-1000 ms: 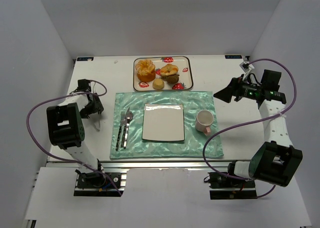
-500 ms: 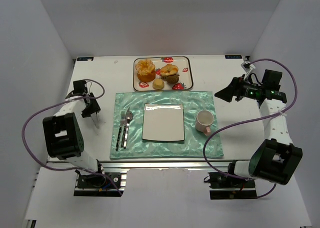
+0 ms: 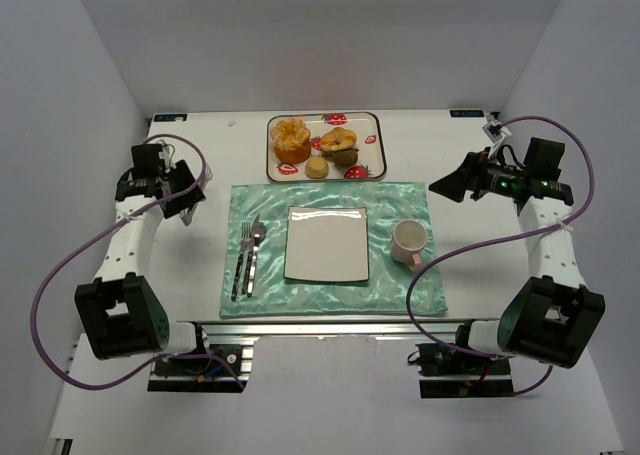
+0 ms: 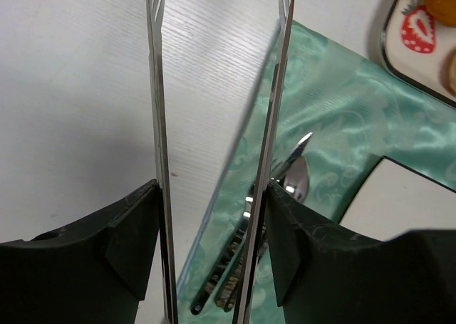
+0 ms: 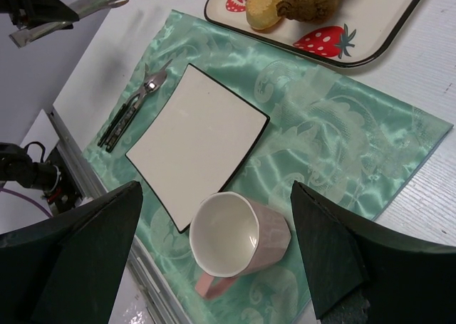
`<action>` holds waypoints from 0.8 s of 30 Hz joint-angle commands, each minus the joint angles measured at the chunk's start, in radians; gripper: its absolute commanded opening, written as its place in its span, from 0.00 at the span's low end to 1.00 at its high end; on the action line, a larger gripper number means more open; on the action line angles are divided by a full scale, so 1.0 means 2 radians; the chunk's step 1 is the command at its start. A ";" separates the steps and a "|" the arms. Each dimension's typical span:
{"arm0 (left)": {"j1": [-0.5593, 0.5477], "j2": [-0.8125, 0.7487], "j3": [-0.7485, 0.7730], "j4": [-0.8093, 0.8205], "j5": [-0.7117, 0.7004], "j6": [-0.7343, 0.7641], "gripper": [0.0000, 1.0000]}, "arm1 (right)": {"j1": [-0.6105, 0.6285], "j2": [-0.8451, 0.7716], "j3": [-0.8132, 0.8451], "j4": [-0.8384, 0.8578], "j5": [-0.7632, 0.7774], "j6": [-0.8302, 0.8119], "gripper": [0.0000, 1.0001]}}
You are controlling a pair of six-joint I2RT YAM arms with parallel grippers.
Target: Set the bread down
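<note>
Several pieces of bread (image 3: 316, 148) lie on a strawberry-patterned tray (image 3: 373, 125) at the back of the table; three of them (image 5: 292, 0) show in the right wrist view. My left gripper (image 3: 186, 193) hovers left of the green placemat, partly open, holding metal tongs (image 4: 155, 89) whose two arms run along its fingers (image 4: 139, 224). The tongs (image 5: 92, 3) hold nothing. My right gripper (image 3: 440, 188) is open and empty at the right, and in its wrist view the right gripper (image 5: 217, 224) sits above the pink cup.
A green placemat (image 3: 400, 200) carries a white square plate (image 3: 327, 243), a pink cup (image 3: 409, 241) on the right, and a fork and spoon (image 3: 247, 258) on the left. White walls enclose the table on three sides.
My left arm has risen and moved slightly back, lifting the tongs beside the mat's left edge. The right arm has not moved.
</note>
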 commanded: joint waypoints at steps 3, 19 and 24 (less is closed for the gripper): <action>-0.031 -0.014 0.068 -0.023 0.042 -0.017 0.67 | -0.002 -0.002 0.002 0.021 -0.018 0.010 0.89; -0.221 0.088 0.185 -0.012 0.089 -0.014 0.59 | -0.002 -0.013 -0.013 0.030 -0.018 0.015 0.89; -0.253 0.137 0.218 -0.017 0.067 -0.010 0.56 | -0.002 -0.011 -0.013 0.034 -0.019 0.018 0.89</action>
